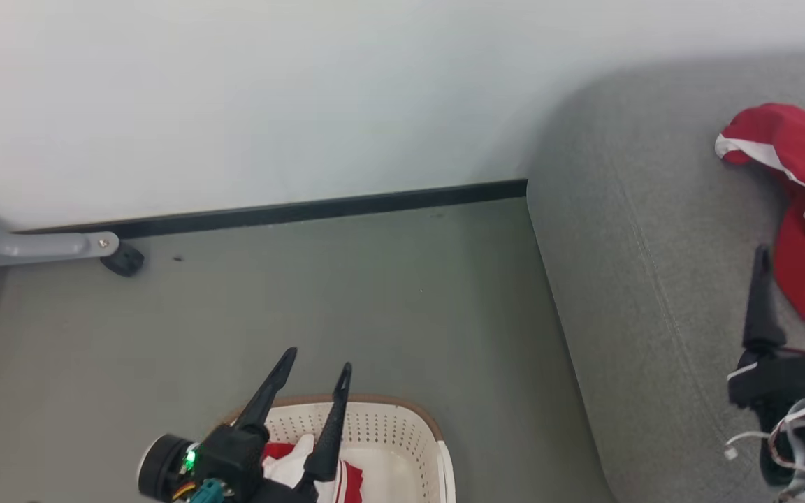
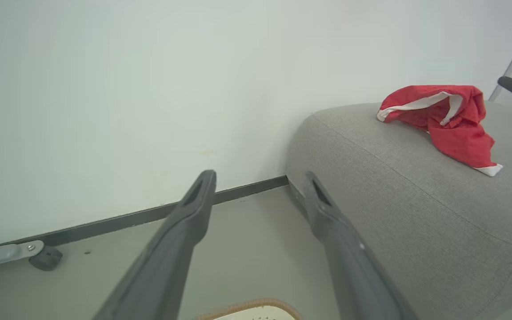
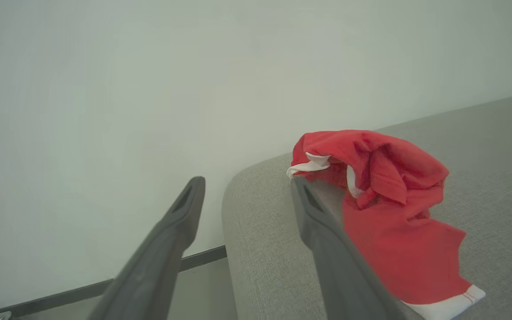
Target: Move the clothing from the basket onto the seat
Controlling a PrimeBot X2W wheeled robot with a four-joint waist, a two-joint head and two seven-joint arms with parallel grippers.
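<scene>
The left gripper (image 1: 318, 358) hung above the basket (image 1: 402, 423), its two fingers spread wide with nothing between them; the right gripper (image 1: 789, 255) hovered over the seat (image 1: 640, 265), likewise spread and empty, just beside a red garment (image 1: 794, 140) with white trim that lay crumpled on the cushion near the rounded corner. The rest of the clothing (image 1: 351, 483), red and white, lay bunched in the basket, partly hidden behind the left gripper; the basket stood on the floor (image 1: 374, 293) near the seat, with a strip of bare floor between them. How much cloth the basket held could not be told, since the head view cut it off at the bottom.

The step in hand looked to be the next pick from the basket, and the left arm seemed best placed for it. To do it well, the gripper would want to go straight down inside the rim with the fingers wide; it should aim at the highest fold of the bunch and keep off the perforated wall. It should close on a thick fold, since a thin edge of soft cloth could slip out; the lift should be high enough for trailing cloth to clear the rim, or the light basket might drag or tip. The bare cushion beside the red garment offered room to set it down.
</scene>
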